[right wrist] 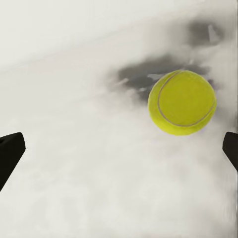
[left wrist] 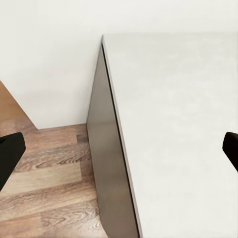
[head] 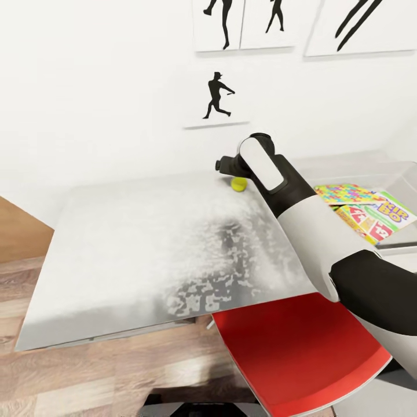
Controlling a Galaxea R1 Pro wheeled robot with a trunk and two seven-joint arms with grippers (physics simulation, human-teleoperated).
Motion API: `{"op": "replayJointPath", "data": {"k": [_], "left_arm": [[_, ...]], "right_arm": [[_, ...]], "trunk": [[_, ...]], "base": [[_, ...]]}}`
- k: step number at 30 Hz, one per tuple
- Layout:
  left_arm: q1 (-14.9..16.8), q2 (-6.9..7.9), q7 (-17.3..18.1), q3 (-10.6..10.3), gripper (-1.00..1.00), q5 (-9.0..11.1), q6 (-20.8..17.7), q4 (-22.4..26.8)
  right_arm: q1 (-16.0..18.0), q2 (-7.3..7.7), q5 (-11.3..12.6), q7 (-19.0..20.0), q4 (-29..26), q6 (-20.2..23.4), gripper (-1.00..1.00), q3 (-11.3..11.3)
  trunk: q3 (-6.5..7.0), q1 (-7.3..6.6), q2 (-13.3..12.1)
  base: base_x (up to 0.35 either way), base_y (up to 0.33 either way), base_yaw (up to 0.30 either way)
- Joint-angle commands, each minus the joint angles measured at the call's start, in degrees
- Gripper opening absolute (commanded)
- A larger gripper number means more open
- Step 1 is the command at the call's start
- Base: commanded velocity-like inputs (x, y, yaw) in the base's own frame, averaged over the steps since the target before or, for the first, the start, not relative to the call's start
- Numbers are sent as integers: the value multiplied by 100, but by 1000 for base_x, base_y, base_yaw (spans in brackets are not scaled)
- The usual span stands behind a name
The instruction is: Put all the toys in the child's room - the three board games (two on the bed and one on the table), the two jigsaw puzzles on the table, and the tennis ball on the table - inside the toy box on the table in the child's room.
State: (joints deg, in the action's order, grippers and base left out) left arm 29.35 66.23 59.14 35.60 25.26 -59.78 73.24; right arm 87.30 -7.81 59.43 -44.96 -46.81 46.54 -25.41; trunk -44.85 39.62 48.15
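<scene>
The tennis ball [head: 238, 183] lies near the back edge of the table [head: 145, 243], close to the wall. My right arm reaches over the table and its gripper [head: 226, 165] hovers just above and left of the ball. In the right wrist view the ball [right wrist: 182, 102] sits ahead of the open gripper [right wrist: 119, 153], nearer one fingertip [right wrist: 231, 148], untouched. The toy box [head: 359, 168] stands at the right end, holding a jigsaw puzzle [head: 346, 193] and the Skip-Bo board game [head: 379, 217]. My left gripper [left wrist: 119, 153] is open and empty off the table's left side.
A red chair seat [head: 295, 347] sits under the table's front edge by my right forearm. Wood floor [head: 87, 370] lies to the left and front. A white wall with black silhouette pictures [head: 216, 95] rises right behind the table.
</scene>
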Motion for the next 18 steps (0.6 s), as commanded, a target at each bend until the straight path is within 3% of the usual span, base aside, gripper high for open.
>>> {"op": "replayJointPath", "data": {"k": [1,18], "left_arm": [[10,-1,27,-1,100,-12,-22,-3],[10,3,27,3,100,-12,-22,-3]], "right_arm": [[6,1,-7,-57,-3,1,100,-13],[6,6,-141,-57,-3,-4,100,15]], "trunk": [[-14,1,5],[-175,1,5]], "base": [[0,1,0],[-8,0,0]]}}
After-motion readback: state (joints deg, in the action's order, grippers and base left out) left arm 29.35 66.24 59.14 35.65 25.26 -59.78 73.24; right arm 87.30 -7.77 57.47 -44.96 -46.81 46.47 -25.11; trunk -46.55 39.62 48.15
